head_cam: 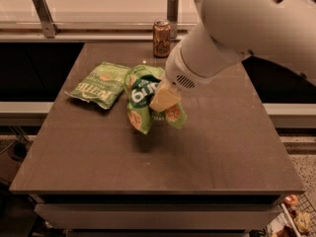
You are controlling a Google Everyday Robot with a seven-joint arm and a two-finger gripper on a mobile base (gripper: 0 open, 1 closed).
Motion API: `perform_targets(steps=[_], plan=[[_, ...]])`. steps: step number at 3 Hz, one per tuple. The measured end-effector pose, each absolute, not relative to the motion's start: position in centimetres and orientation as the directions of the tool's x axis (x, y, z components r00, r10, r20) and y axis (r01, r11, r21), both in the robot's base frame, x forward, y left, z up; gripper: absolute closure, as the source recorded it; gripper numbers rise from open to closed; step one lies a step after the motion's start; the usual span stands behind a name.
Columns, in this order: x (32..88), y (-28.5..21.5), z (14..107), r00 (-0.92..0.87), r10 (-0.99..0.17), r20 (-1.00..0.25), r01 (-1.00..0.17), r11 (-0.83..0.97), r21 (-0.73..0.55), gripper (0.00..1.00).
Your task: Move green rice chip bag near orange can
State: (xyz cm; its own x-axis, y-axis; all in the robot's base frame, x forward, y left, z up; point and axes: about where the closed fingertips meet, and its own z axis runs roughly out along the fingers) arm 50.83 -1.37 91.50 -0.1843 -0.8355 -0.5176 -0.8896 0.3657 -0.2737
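Note:
The green rice chip bag (pixel 140 100), bright green with a dark band and white lettering, hangs crumpled above the middle of the table, lifted off the surface with its shadow below it. My gripper (pixel 165 98) is shut on the bag's right side, its tan fingers (pixel 167 97) pinching the foil. The large white arm reaches in from the upper right. The orange can (pixel 161 38) stands upright at the table's far edge, some way beyond the bag and apart from it.
A flatter, paler green Kettle bag (pixel 98 84) lies on the brown table (pixel 222 147) just left of the held bag. A pale counter with two metal posts (pixel 43 15) runs behind the table. Dark gaps flank both sides.

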Motion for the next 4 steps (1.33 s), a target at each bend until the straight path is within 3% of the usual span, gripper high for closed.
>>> perform_targets(steps=[2, 4], plan=[[56.8, -5.0, 99.3, -0.187, -0.863, -0.469, -0.84, 0.388, -0.38, 1.0], [58.6, -4.8, 99.0, -0.184, -0.874, -0.45, -0.828, 0.384, -0.408, 1.0]])
